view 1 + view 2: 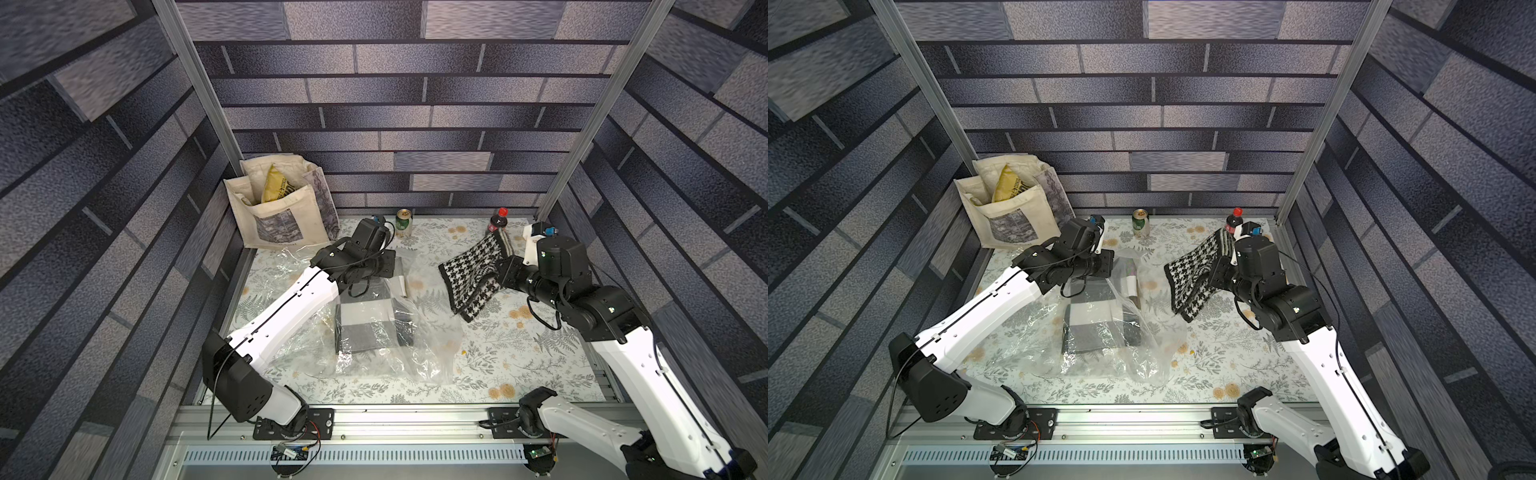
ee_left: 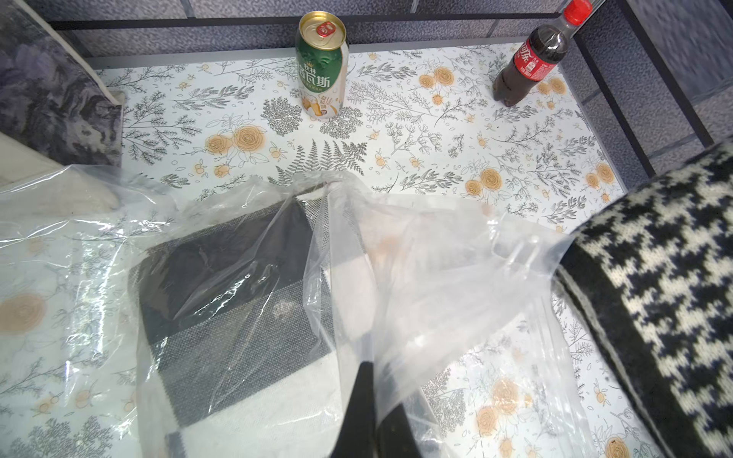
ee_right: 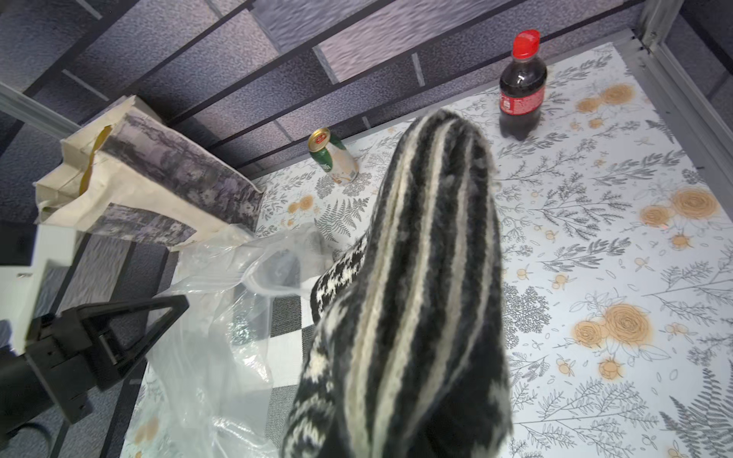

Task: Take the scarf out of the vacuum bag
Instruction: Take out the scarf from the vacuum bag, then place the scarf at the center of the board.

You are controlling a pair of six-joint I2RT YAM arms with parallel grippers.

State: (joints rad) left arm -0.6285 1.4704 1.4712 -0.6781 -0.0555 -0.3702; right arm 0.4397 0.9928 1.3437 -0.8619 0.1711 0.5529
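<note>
Scarf [image 1: 473, 278] location: fully outside the vacuum bag [image 1: 432, 336], held raised beside the bag on the side toward the right arm. Its black-and-white houndstooth face shows in both top views, and its striped reverse faces the right wrist camera. Right gripper [image 1: 508, 267]: jaws closed almost completely on one edge of the scarf, so the fabric drapes down from that pinch. Whether its lowest corner touches the floral table cover [image 1: 519, 357] cannot be determined. Left gripper [image 2: 367, 368]: jaws fully closed on a gathered fold of film at the bag's far end, judged to anchor the bag so it does not follow the scarf. A folded grey, black and white cloth [image 1: 370, 328] lies inside the bag under the crinkled film. Extraction is judged essentially complete, with only set-down away from the bag outstanding. Markings: the green can [image 2: 321, 71] beyond the bag carries large white Chinese characters. The cola bottle [image 2: 531, 63], beyond the bag toward the scarf, has a red cap and a red label with white Chinese script. The cream tote bag [image 1: 282, 216] stands at the bag's far corner. It holds a yellow packet [image 1: 276, 187] whose dark print is illegible.
</note>
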